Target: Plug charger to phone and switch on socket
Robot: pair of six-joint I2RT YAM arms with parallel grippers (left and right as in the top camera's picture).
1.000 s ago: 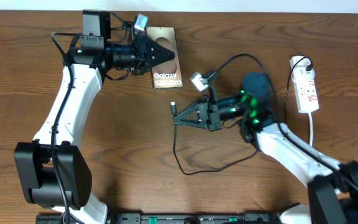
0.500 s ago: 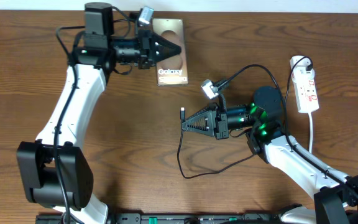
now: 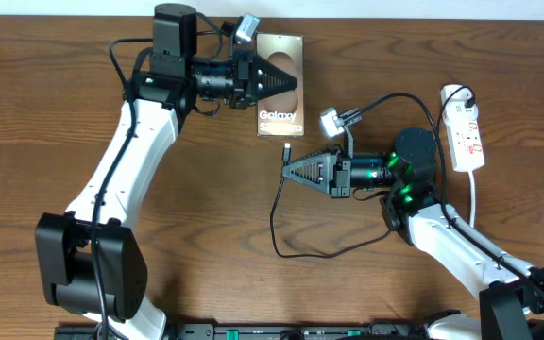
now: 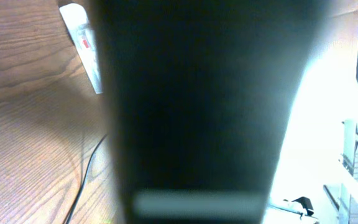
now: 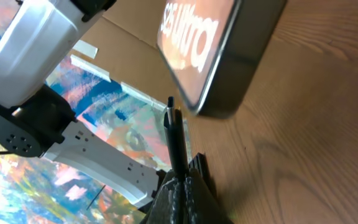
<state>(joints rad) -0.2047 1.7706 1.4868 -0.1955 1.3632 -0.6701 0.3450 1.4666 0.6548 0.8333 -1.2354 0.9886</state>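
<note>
My left gripper (image 3: 294, 83) is shut on the phone (image 3: 282, 123), a bronze-grey slab with white "Galaxy" lettering, at the back middle of the table. In the left wrist view the phone (image 4: 204, 106) is a dark blur filling the middle. My right gripper (image 3: 288, 170) is shut on the charger (image 3: 288, 151) just below the phone's near end. In the right wrist view the small black connector tip of the charger (image 5: 175, 134) sticks up from the shut right gripper (image 5: 182, 180), a short gap from the phone's lower edge (image 5: 229, 74). The white socket (image 3: 467, 132) lies far right.
The charger's thin black cable (image 3: 281, 241) loops over the wood in front of my right arm. The socket (image 4: 82, 43) and a stretch of cable (image 4: 82, 180) show left of the phone in the left wrist view. The socket's white cord (image 3: 473, 194) runs toward the front edge.
My left arm has carried the phone to the right. My right arm has moved right and back with the connector, which now sits closer under the phone's near end.
</note>
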